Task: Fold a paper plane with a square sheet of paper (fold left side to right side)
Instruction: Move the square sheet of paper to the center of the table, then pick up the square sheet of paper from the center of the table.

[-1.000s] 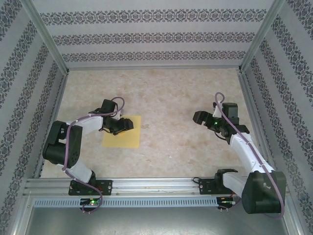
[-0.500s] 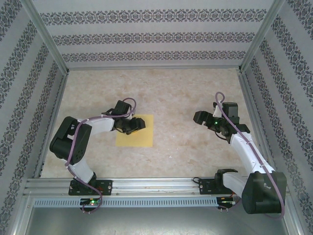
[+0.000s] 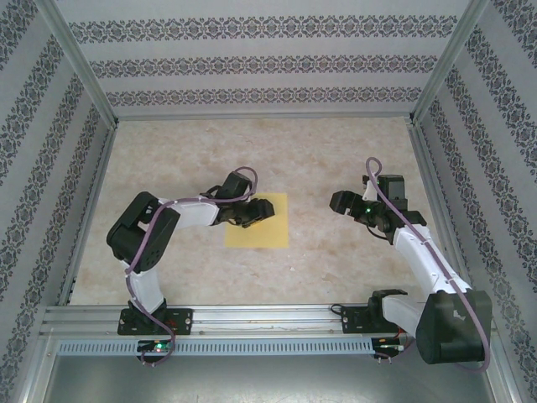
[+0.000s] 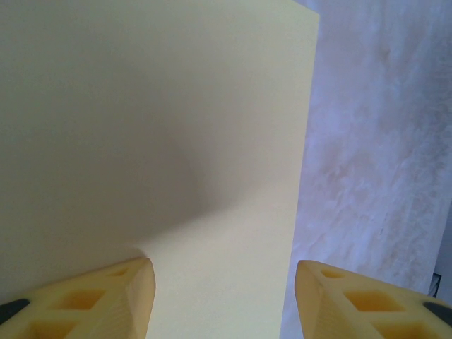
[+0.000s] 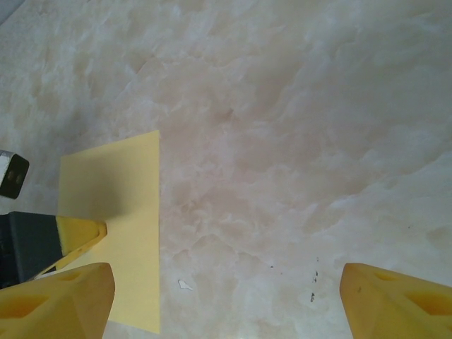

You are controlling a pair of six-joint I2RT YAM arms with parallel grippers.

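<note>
The square sheet of paper [image 3: 270,232] is plain yellow and lies flat on the marbled table, a little left of centre. My left gripper [image 3: 257,211] is low over the sheet's left half, pointing right, with its jaws open and the paper passing under one finger. In the left wrist view the sheet [image 4: 176,141] spreads ahead of the left gripper [image 4: 222,300], its right edge running between the tips. My right gripper [image 3: 340,201] hangs open to the right of the sheet, apart from it. The right wrist view has the sheet [image 5: 120,212] at its left, beyond the right gripper [image 5: 226,304].
The marbled table top [image 3: 277,151] is boxed in by patterned walls on three sides, with aluminium posts at the corners. A metal rail [image 3: 268,315] carrying both arm bases runs along the near edge. A small white fleck [image 5: 184,284] lies on the table near the sheet's right edge.
My left gripper has slid rightwards across the table, and the yellow sheet has moved right together with it. The right arm has stayed nearly still.
</note>
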